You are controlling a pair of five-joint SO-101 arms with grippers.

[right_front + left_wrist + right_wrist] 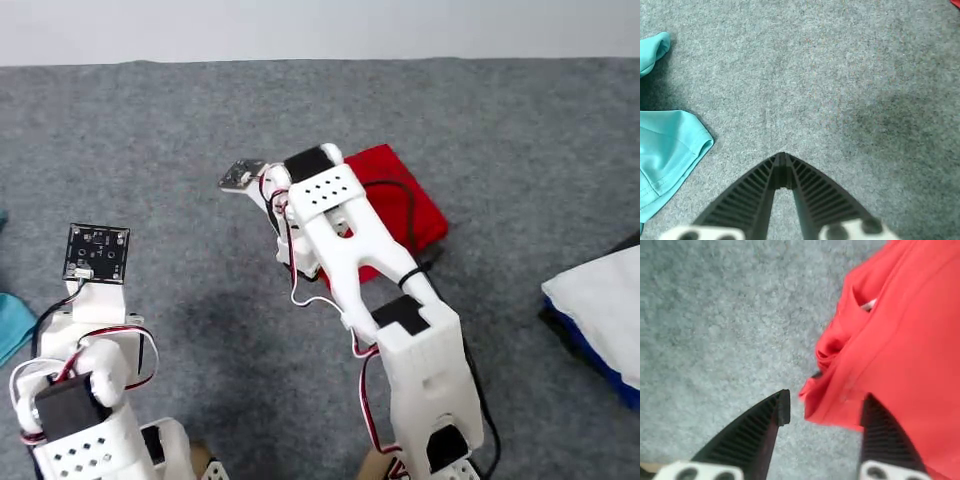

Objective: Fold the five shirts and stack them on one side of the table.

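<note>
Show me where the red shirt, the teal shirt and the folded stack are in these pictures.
red shirt (412, 205), high view, on the uncovered part of its folded top.
teal shirt (665, 150), left wrist view, on the flat cloth near its hem.
folded stack (600, 300), high view, on its white top layer.

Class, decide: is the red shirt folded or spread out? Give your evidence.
Folded. The red shirt lies as a compact block, with layered edges showing at the open right gripper.
</note>
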